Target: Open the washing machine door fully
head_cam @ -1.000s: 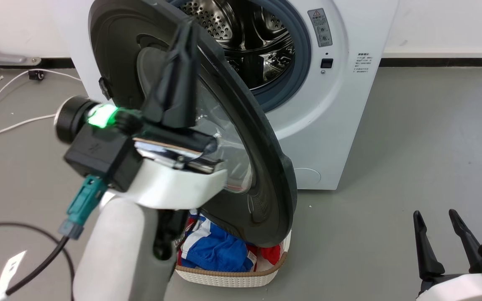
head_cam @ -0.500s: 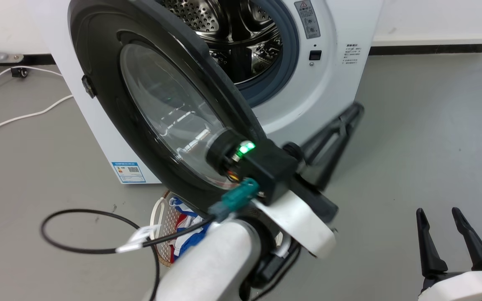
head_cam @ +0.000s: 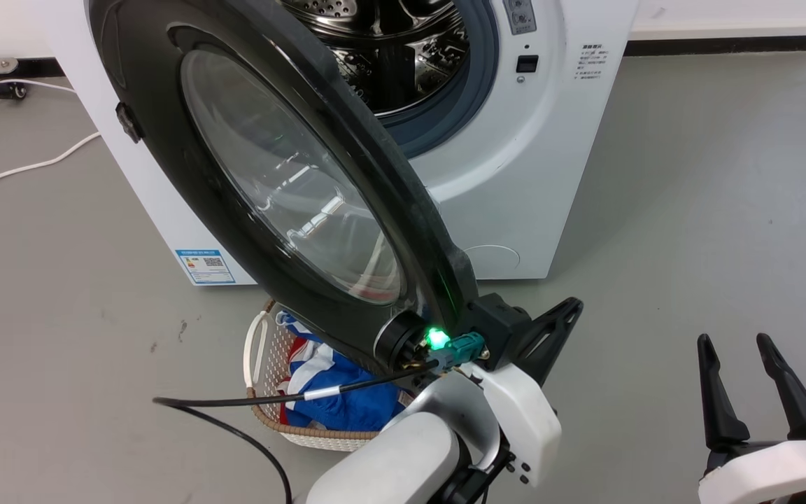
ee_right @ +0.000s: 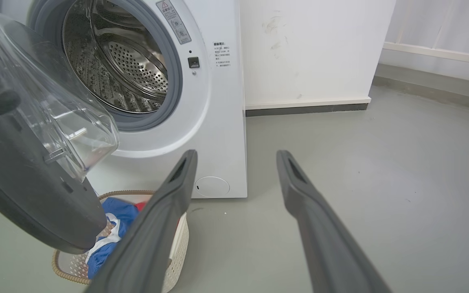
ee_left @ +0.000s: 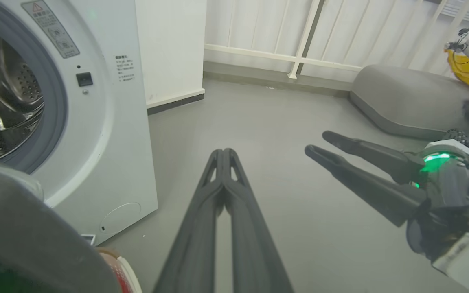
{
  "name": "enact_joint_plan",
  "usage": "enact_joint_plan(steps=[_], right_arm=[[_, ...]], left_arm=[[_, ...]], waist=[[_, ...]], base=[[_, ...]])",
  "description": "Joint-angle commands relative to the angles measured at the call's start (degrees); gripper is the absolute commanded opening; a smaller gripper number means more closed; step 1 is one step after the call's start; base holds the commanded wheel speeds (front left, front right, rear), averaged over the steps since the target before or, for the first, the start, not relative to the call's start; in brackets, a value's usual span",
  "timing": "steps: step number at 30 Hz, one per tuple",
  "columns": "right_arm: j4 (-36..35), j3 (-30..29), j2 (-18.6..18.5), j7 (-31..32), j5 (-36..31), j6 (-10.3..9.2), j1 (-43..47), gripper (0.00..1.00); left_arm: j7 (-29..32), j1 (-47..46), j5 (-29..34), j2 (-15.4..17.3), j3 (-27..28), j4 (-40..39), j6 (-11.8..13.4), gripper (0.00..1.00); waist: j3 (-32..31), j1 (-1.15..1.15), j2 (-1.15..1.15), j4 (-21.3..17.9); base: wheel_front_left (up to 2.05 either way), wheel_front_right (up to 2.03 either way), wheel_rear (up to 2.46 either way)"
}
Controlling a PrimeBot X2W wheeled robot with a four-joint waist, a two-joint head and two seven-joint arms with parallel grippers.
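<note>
Black glossy plastic is forming the ring of 1 washing machine door (head_cam: 284, 182), w/ 1 clear bulging glass bowl at its centre. The door is standing swung out from the white cabinet (head_cam: 515, 175). Its free lower edge is hanging just beside the base of the left gripper (head_cam: 571, 306) fingers; contact cannot be told.

Qty: 1 door, 1 cabinet, 1 perforated steel drum (head_cam: 389, 42) w/ grey seal, 1 basket, 2 grippers, 2 long dark tapered fingers ea.

Left gripper fingers are pressing together tip to tip, gripping nothing and pointing away from the door over smooth grey floor. The right gripper (head_cam: 733, 343) is sitting well to the right of them, fingers spread apart and empty.

Under the door's lower edge, 1 white woven basket (head_cam: 263, 350) w/ tan rim is holding blue/red/white clothes (head_cam: 347, 406). 1 black cable (head_cam: 235, 402) is trailing from the left wrist across the floor.
</note>
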Motion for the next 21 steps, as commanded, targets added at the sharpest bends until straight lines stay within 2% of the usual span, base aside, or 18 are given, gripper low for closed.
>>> enact_joint_plan(steps=[1,12,21], right_arm=[[0.1,0.0,0.1,-0.2,0.1,0.01,-0.5,1.0],[1.4,-0.5,0.1,-0.6,0.7,0.01,-1.1,1.0],[1.9,-0.9,0.1,-0.4,1.0,0.01,-0.4,1.0]], left_arm=[[-0.4,0.0,-0.4,0.0,0.0,0.3,0.2,0.0],[-4.5,-1.7,-4.1,0.0,0.5,9.4,2.4,0.0],[-7.2,0.0,-5.0,0.5,1.6,11.5,3.4,0.0]], waist=[[0.1,0.0,0.0,0.0],[0.4,0.0,0.0,0.1],[-0.7,0.0,0.0,0.8]], base=[[0.0,0.0,0.0],[0.0,0.0,0.0],[0.0,0.0,0.0]])
